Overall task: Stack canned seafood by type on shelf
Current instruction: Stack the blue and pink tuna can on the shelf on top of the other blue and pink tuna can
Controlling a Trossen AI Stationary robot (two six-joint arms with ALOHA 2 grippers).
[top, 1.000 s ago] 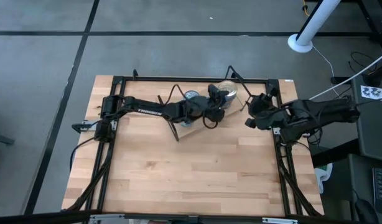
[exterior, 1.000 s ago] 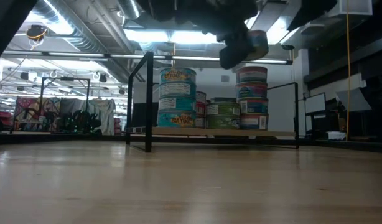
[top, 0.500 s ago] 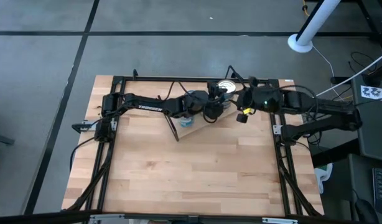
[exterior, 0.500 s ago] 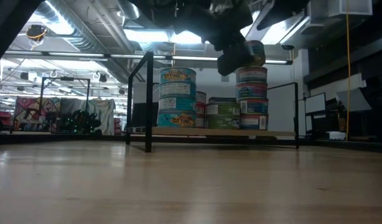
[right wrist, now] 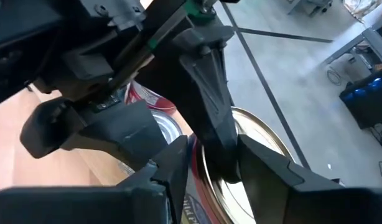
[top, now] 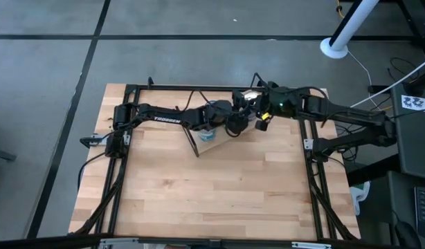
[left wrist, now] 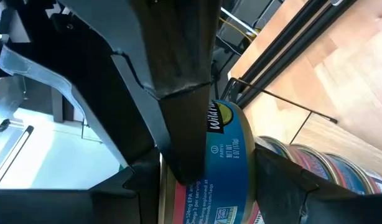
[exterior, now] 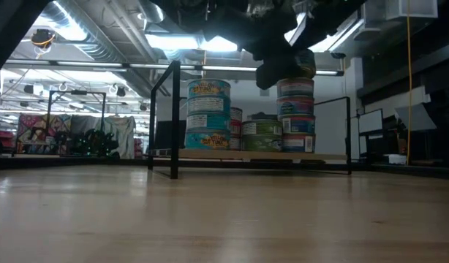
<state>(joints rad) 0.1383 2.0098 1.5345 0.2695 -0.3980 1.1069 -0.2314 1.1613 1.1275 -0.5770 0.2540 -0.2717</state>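
While both arms meet over the shelf at the back of the surface, the entries stand as follows.

Left gripper [top: 234,123]: reaches in from the left; jaws clamped on a blue-labelled tin [exterior: 296,64].
Held tin: directly over the right-hand stack [exterior: 296,117]; whether it touches the top tin there cannot be told.
Right gripper [top: 262,114]: reaches in from the right, close against the left gripper; jaws parted, standing either side of the same tin's gold lid.
Shelf [exterior: 232,155]: light wooden plank on black wire legs.
Left-hand stack [exterior: 208,113]: blue-labelled tins, tall.
Middle tins [exterior: 262,135]: green-labelled, lower, between the two stacks.
Surface [top: 212,194]: pale wood, bare in front of the shelf.
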